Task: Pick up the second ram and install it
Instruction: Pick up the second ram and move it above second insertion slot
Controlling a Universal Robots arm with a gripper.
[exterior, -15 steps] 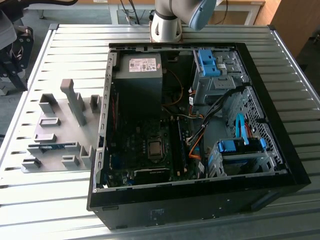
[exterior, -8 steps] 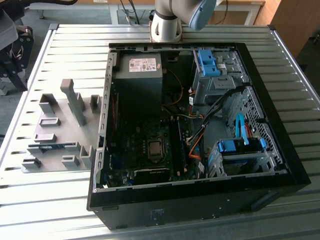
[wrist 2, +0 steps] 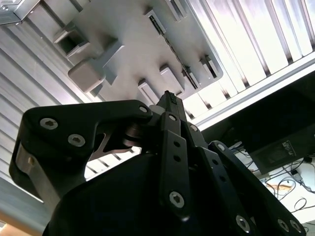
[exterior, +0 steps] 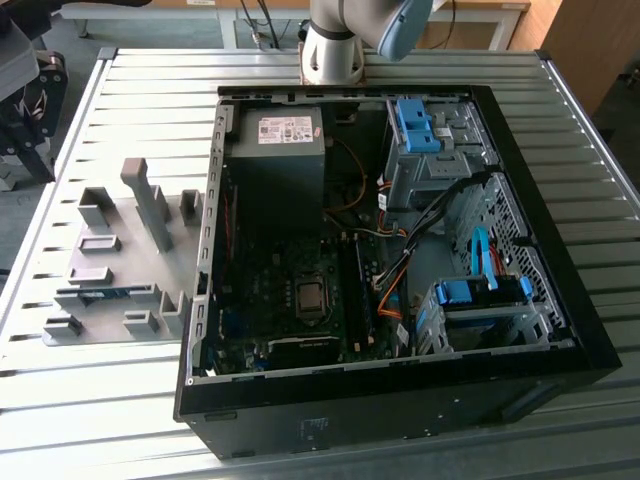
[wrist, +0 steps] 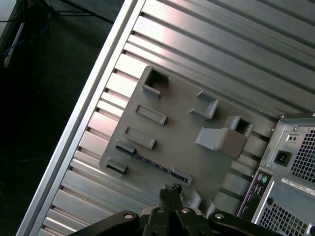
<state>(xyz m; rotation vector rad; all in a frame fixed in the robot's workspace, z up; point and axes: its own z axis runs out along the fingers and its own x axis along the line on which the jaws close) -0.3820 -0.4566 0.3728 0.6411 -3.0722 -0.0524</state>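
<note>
Your gripper (wrist: 170, 189) hangs clenched and empty above the grey holder (wrist: 184, 135), where the ram stick (wrist: 150, 161) stands on edge, presumably for easy grabbing

The second ram (exterior: 100, 294) lies on the fixture plate (exterior: 130, 265) beside the case (exterior: 400, 400).

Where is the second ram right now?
The second ram lies in the grey fixture plate, at the exterior view's left of the computer case.
</note>
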